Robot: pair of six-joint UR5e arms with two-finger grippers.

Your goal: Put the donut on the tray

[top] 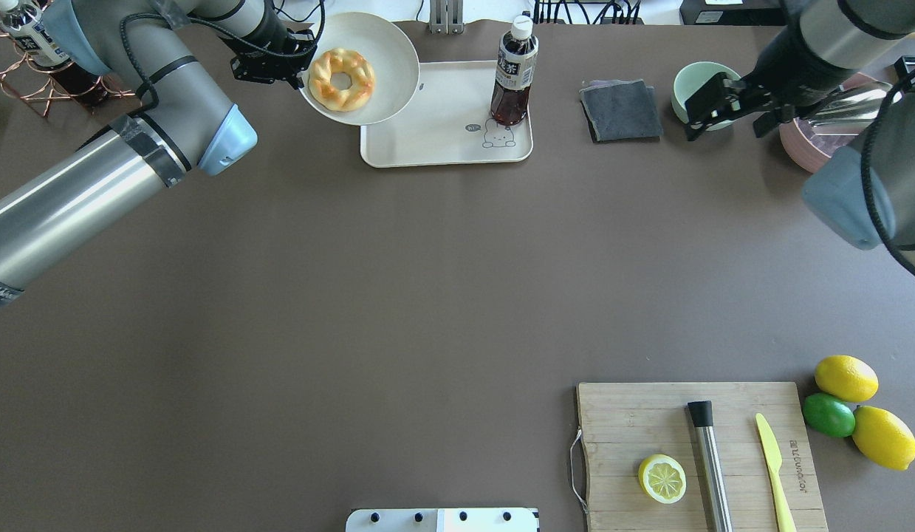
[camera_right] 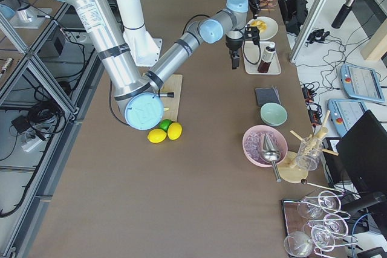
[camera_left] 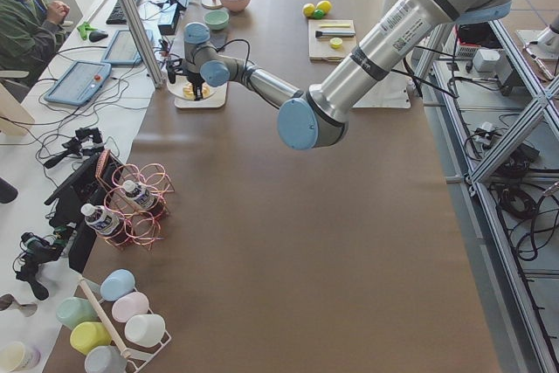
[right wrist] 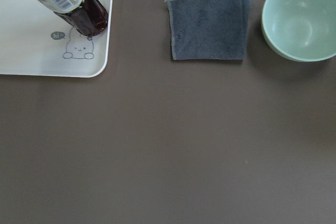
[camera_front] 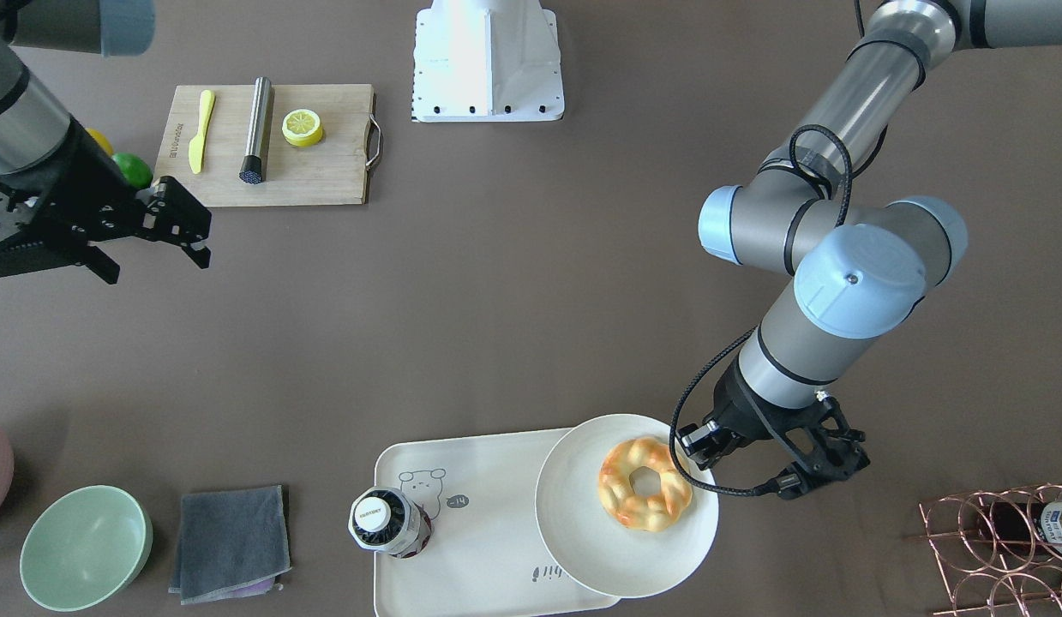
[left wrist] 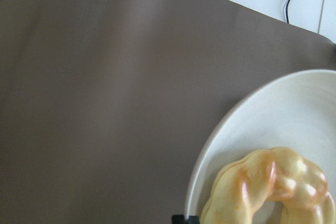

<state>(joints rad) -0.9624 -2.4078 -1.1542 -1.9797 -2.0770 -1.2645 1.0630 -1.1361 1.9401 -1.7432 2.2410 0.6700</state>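
Front-facing: the donut (camera_front: 644,484) lies on a plate (camera_front: 573,531) overlapping the tray (camera_front: 479,523), with the left end effector (camera_front: 700,446) at the rim, clenched on it; a bump could skid the plate. Overhead, a bottle (top: 510,74) crowds the tray, risking a knock at set-down.

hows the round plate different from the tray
Shape: the plate is round, the tray is rectangular with rounded corners.
Load: the plate carries the donut, the tray carries an upright bottle.
Markings: the tray has a small bear drawing, the plate looks plain.
Size: the tray is longer than the plate, which overlaps one end of it.
Both are cream-white.
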